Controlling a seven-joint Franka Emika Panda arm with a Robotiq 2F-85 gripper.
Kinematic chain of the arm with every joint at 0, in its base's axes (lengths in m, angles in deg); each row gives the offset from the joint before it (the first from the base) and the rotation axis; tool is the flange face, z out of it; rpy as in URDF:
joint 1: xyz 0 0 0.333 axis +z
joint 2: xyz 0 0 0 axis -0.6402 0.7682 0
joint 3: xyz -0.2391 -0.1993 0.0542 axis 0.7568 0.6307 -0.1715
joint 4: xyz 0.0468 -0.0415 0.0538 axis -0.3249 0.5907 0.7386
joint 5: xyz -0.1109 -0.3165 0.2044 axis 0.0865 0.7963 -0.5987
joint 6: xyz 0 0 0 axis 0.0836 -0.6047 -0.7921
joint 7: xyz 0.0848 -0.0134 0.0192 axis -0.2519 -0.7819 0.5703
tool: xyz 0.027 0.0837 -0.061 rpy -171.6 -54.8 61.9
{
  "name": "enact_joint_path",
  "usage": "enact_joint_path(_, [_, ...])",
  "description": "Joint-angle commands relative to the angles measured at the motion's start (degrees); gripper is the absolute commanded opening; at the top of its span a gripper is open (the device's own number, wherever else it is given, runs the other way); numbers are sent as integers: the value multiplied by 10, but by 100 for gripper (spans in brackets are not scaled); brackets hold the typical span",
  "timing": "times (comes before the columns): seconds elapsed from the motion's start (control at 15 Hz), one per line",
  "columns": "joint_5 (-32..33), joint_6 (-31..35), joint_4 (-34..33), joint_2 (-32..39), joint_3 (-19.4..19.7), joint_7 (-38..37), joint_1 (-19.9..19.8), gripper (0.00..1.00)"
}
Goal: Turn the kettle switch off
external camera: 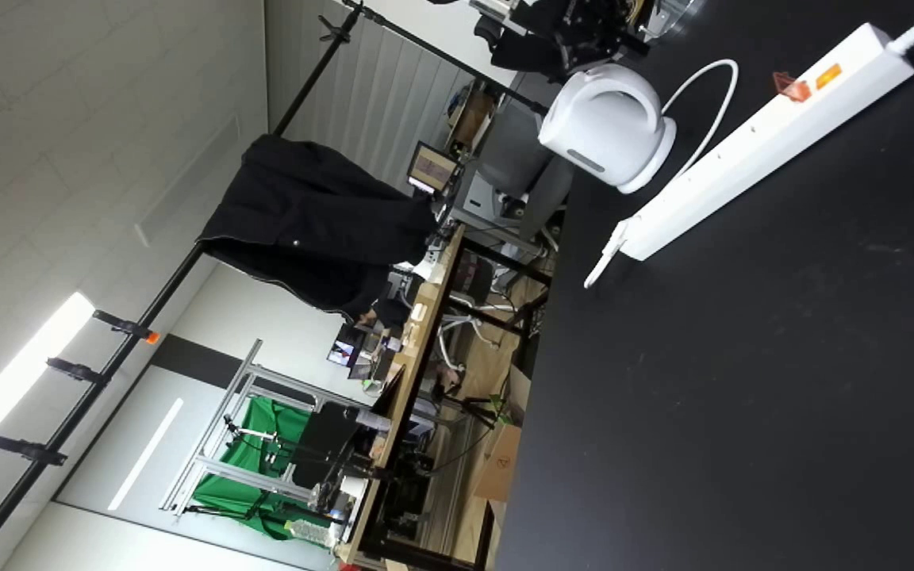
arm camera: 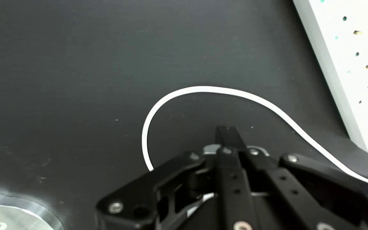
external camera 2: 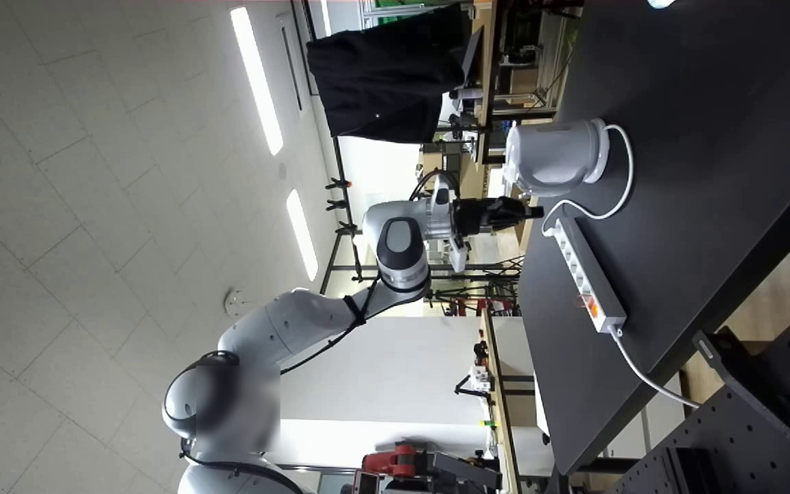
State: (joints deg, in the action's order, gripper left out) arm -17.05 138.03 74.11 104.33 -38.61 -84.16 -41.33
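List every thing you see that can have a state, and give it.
Kettle: upright on its base; on or off, can't tell.
Cord: loosely curved, slack.
Strip: lying flat; on or off, can't tell.
Hand: shut, nothing seen in its grip.
Garment: hanging.
Ceiling lights: lit.
Two screens: lit.

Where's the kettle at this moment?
The kettle stands on the black table in the upper right of both exterior views; its white cord runs to the nearby power strip.

Upper right in an exterior view, white with grey stripe on kettle (external camera: 606, 123), white patched orange on strip (external camera: 768, 147); lower right, black across counter (external camera: 727, 388).
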Motion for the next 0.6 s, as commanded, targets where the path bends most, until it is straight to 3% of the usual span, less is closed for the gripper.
enact_joint_path(0.0, [42, -80, 13, -72, 5, 12, 3, 0])
enact_joint_path(0.07, [61, -92, 18, -90, 5, 17, 4, 26])
enact_joint_path(0.2, [77, -117, 25, -121, -4, 33, -2, 32])
enact_joint_path(0.53, [69, -201, 23, -176, -24, 88, -11, 66])
